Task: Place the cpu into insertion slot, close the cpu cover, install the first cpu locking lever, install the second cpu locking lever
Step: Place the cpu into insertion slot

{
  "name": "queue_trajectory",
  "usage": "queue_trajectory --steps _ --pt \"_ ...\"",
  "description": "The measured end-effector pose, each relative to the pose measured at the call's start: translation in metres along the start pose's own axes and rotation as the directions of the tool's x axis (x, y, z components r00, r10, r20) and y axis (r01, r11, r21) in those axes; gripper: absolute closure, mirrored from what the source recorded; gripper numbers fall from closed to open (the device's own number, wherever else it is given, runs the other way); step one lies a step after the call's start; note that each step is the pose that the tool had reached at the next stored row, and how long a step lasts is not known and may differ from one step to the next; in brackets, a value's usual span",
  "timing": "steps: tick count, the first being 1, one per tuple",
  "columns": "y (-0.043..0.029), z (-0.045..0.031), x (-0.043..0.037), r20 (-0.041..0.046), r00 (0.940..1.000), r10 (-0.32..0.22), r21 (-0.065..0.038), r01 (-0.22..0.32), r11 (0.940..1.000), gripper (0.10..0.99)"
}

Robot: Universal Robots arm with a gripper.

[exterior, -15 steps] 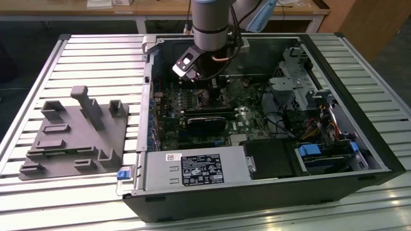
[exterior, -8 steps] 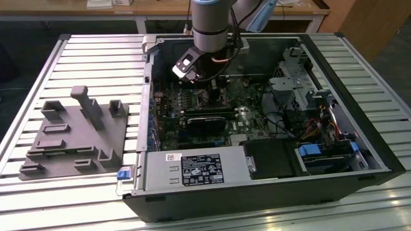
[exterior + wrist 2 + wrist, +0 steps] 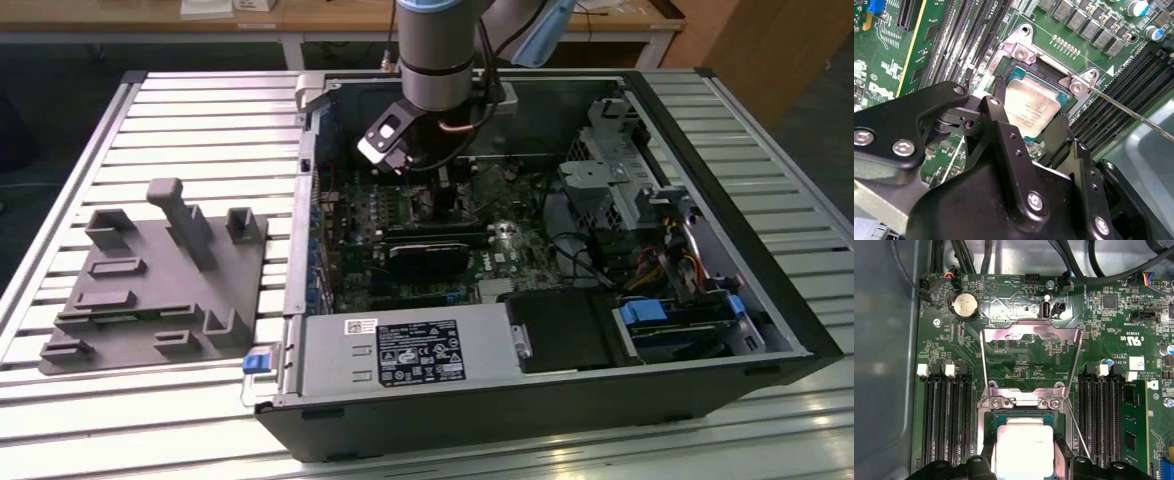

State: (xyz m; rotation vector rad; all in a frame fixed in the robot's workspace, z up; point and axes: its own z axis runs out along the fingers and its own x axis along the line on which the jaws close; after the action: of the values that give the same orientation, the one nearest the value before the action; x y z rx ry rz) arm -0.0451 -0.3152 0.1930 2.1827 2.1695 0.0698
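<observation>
The arm (image 3: 438,50) works in the upper middle of the exterior view. In the second wrist view, the gripper (image 3: 1031,109) clamps 2 opposite edges of the cpu (image 3: 1029,100), square over the insertion slot (image 3: 1026,76). In the first wrist view, the cpu cover (image 3: 1031,331) stands open beyond the slot.

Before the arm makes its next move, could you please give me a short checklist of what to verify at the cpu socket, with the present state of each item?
1. cpu cover swung open, off the insertion slot: ok.
2. cpu lined up square with the slot: ok.
3. gripper shut on two opposite cpu edges: ok.
4. cpu lying flat and fully seated: cannot tell.
5. Thin locking lever clear of the slot opening: ok.
</observation>
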Motion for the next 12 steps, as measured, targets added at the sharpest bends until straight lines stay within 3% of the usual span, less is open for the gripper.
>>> queue_trajectory --steps 12 --pt "-0.0008 0.0027 0.0 -0.0002 1.0 0.004 0.0 -0.004 1.0 0.545"
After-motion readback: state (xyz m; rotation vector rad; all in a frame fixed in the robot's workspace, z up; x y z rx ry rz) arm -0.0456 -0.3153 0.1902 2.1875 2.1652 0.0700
